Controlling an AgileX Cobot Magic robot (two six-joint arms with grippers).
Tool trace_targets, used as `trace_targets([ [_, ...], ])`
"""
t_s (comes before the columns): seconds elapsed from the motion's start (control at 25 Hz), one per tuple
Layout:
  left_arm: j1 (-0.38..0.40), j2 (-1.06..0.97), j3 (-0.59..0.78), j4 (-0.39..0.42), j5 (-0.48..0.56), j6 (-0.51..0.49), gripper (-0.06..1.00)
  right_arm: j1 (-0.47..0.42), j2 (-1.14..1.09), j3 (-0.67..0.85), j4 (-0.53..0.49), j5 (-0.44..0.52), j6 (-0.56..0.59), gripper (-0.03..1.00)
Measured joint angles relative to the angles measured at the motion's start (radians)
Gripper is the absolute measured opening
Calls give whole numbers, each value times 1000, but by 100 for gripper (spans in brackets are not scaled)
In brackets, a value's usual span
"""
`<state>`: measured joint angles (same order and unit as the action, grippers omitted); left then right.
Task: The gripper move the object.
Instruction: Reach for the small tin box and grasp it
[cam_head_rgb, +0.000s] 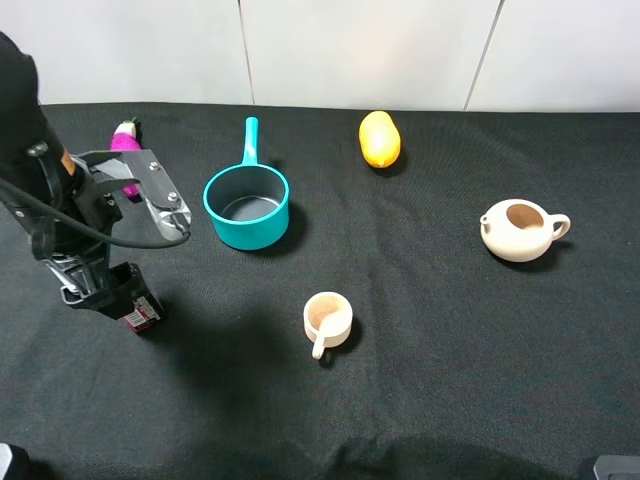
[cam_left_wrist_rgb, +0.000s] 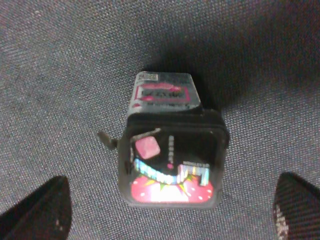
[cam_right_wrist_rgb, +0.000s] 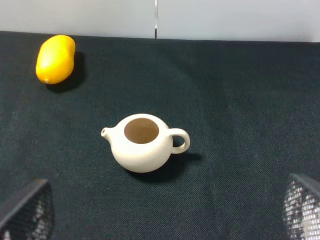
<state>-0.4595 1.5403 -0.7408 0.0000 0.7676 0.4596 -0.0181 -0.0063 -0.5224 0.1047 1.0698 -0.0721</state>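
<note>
at the far left a small magenta eggplant-shaped toy (cam_head_rgb: 125, 137) lies toward the back of the black woven surface (cam_head_rgb: 450, 390). nearer the front, the left tool (cam_head_rgb: 118, 288) hangs low over the carton (cam_left_wrist_rgb: 172, 150), which sits on the surface at the left side, well apart from the other things. the left wrist view shows the tool's dark fingers (cam_left_wrist_rgb: 40, 210) spread wide, one on each side of the carton and touching neither.

the step in hand looks like the approach before the grasp, with nothing clamped yet. the next move, as i judge it, calls for a little more descent and then a square close on the two side faces. the carton is small and boxy, of glossy printed card in dark red and black with a silver-grey panel. its flat sides should take a pinch well, but it looks light and may tip or skid if one finger lands first.

further right are a smooth teal saucepan (cam_head_rgb: 246, 207) with a long handle, a beige cup (cam_head_rgb: 327, 318), a yellow oval fruit (cam_head_rgb: 380, 138) and a matt cream teapot (cam_head_rgb: 520, 230) with no lid. the right tool (cam_right_wrist_rgb: 162, 210) looks down on that teapot, its mesh-faced fingers apart and holding nothing.
</note>
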Motion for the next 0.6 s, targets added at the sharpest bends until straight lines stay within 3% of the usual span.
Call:
trace_targets([
  [0.6, 0, 129, 0, 0, -71, 24, 86, 0, 0, 0, 0, 0, 0, 69],
])
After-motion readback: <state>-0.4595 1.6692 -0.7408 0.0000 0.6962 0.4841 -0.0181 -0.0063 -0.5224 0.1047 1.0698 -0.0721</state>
